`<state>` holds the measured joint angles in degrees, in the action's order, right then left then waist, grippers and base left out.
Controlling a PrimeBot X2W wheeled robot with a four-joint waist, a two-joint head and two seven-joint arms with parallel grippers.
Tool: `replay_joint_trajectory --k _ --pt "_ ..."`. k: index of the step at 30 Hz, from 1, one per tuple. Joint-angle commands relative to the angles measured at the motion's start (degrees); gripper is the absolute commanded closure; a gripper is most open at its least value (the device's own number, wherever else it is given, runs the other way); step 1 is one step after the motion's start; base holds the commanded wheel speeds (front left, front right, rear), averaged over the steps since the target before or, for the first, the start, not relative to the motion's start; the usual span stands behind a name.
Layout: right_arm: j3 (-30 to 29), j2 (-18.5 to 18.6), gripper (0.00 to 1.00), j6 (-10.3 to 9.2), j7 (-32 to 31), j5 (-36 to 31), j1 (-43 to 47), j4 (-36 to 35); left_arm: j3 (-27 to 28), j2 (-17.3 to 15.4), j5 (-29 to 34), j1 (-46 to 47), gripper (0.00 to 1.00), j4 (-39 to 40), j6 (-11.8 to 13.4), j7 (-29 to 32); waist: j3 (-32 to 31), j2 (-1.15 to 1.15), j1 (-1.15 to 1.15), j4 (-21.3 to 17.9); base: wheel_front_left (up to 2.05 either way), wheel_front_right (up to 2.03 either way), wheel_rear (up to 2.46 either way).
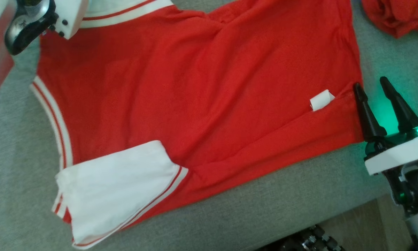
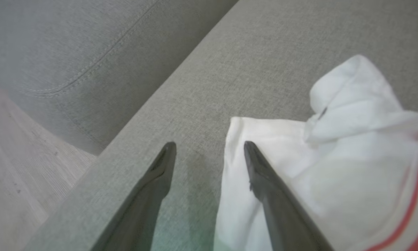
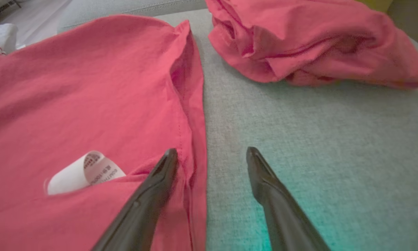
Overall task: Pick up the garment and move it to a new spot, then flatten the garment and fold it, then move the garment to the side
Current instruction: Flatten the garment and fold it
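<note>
Garment (image 1: 202, 87): red jersey, plain side up, spread mostly flat across the grey seat (image 1: 299, 188) with shallow wrinkles. A white panel (image 1: 118, 188) trimmed with thin red-and-white stripes is folded over at the near left corner; more striped white trim runs along the left and far left edges. A small white label (image 1: 321, 100), curled, lies near the right hem.

Left pincer (image 2: 209, 146): open and empty, at the garment's far left. One finger is over the white cloth's edge, the other over bare seat. Contact with the cloth cannot be told.

Right pincer (image 1: 370, 83): open and empty, at the right hem. One finger is over the hem, the other over bare seat just beside it.

Red lump (image 1: 397, 15): crumpled plain cloth, far right, apart from the garment.

Floor (image 2: 21, 167): pale wood, beyond the seat's edge.
</note>
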<state>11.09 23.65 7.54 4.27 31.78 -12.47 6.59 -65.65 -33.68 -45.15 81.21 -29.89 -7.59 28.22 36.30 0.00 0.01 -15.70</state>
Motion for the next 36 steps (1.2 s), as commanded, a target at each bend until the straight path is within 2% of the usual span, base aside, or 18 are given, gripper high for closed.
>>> replay_joint_trajectory --k 1,6,7,8,9,15,20,24,27,31,36 --pt "0.7 1.0 0.0 -0.05 0.8 0.5 0.6 -0.7 0.8 -1.9 -1.1 3.5 0.0 0.6 0.1 0.4 0.8 0.0 -0.01 -1.0 0.0 0.0 0.0" --pt "2.0 0.9 0.0 -0.05 1.9 1.2 -0.9 1.5 -4.4 -2.4 -5.7 5.9 0.0 0.6 0.1 1.9 1.5 0.0 -0.01 -2.1 0.0 0.0 0.0" --pt "2.2 1.0 0.0 -0.05 2.1 1.3 -1.2 1.8 -5.0 -2.6 -6.2 6.2 0.18 1.0 0.1 2.0 1.6 0.0 -0.01 -2.3 0.0 0.0 0.0" --pt "2.5 1.0 0.0 -0.05 2.2 1.4 -1.5 2.0 -5.5 -2.8 -6.6 6.5 0.73 1.2 0.1 1.9 1.6 0.0 -0.01 -2.4 0.0 0.0 0.0" --pt "2.7 1.0 0.0 -0.05 2.4 1.5 -1.8 2.2 -5.9 -3.0 -7.1 6.7 1.0 1.7 0.1 1.8 1.7 0.0 -0.01 -2.5 0.0 0.0 0.0" --pt "3.5 3.5 0.0 -0.05 2.7 3.6 -4.2 0.1 -7.2 -4.5 -7.5 8.1 1.0 3.9 0.1 -1.4 1.1 0.0 -0.01 -1.6 0.0 0.0 0.0" --pt "4.2 7.6 0.0 -0.05 -2.8 6.4 -9.7 -3.4 -7.5 -5.3 -7.0 9.1 1.0 5.2 0.1 -7.1 -0.1 0.0 -0.01 1.1 0.0 0.0 0.0" --pt "5.4 8.9 0.0 -0.05 -14.1 6.2 -19.0 0.7 -7.6 -4.9 -7.1 9.8 1.0 4.8 0.1 -13.0 -1.4 0.0 -0.01 4.3 0.0 0.0 0.0" --pt "6.8 8.6 0.0 -0.05 -19.7 4.7 -25.1 5.1 -7.7 -4.7 -6.3 10.5 1.0 4.6 0.1 -15.5 -1.6 0.0 -0.01 5.9 0.0 0.0 0.0" --pt "9.2 7.8 0.0 -0.05 -24.6 3.3 -31.0 10.8 -7.7 -4.2 -5.7 10.6 1.0 4.6 0.1 -17.1 -1.4 0.0 -0.01 7.4 0.0 0.0 0.0" --pt "11.1 7.2 0.0 -0.05 -26.3 2.3 -35.6 16.2 -7.7 -3.8 -5.4 10.6 1.0 4.6 0.1 -18.0 -1.1 0.0 -0.01 8.4 0.0 0.0 0.0"
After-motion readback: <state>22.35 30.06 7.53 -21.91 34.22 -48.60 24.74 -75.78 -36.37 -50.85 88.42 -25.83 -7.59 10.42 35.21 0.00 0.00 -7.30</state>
